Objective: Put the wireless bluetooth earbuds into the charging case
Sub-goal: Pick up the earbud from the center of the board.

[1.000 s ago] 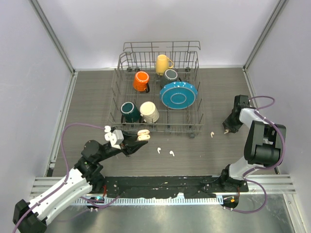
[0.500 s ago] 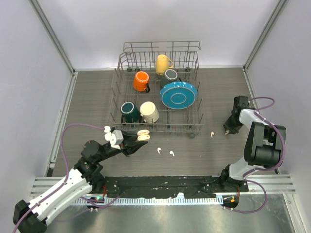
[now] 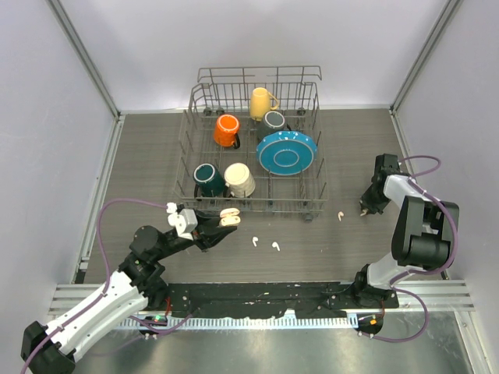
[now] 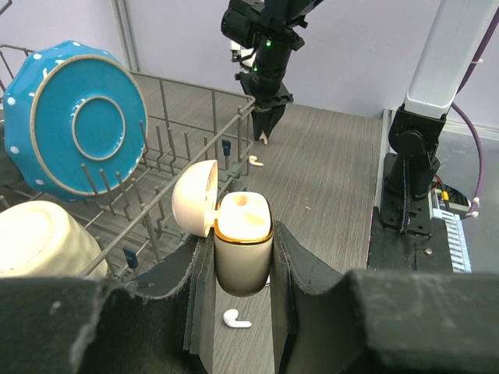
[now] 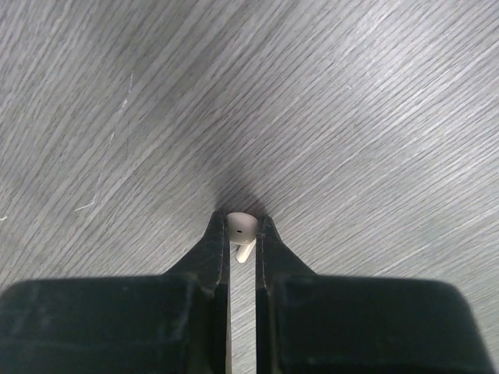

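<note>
Clamping the open case (image 4: pixel 243 257) snugly in the left gripper (image 4: pixel 242 241), just in front of the rack (image 3: pixel 185 160). Pinching one earbud (image 5: pixel 242 227) in the closed-down right gripper (image 5: pixel 242 221) (stem poking below), off to the rack's right. Spotting three more earbuds (image 3: pixel 275 246) loose before the rack's front.

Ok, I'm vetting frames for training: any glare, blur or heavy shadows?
Top external: evenly lit, sharp, glare on the metal strip at the near edge. Left wrist: charging case crisp, the near jaws soft. Right wrist: dark shadow on the table around the earbud, jaws out of focus.
</note>
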{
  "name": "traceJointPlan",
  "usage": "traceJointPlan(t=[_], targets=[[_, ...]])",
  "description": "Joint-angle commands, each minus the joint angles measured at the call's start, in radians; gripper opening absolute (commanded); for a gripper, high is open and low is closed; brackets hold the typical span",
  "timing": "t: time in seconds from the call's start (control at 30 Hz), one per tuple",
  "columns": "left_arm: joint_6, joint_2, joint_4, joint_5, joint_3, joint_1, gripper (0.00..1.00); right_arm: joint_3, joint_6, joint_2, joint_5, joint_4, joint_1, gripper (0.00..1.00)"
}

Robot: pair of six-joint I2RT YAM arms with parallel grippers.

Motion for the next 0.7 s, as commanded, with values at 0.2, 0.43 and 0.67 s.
traceJointPlan(t=[0.2,0.43,0.67], targets=[[-0.040,-0.003,0.041,-0.070,0.027,-0.004,0.00,0.118,0.004,-0.217,0.045,-0.169,0.206,0.01],[-0.144,-0.002,0.119,-0.124,0.024,-0.004,0.00,0.139,0.021,-0.559,-0.006,-0.140,0.355,0.01],[-0.243,0.047,0.202,-0.132,0.018,-0.004,0.00,0.219,0.000,-0.737,-0.084,-0.123,0.444,0.01]])
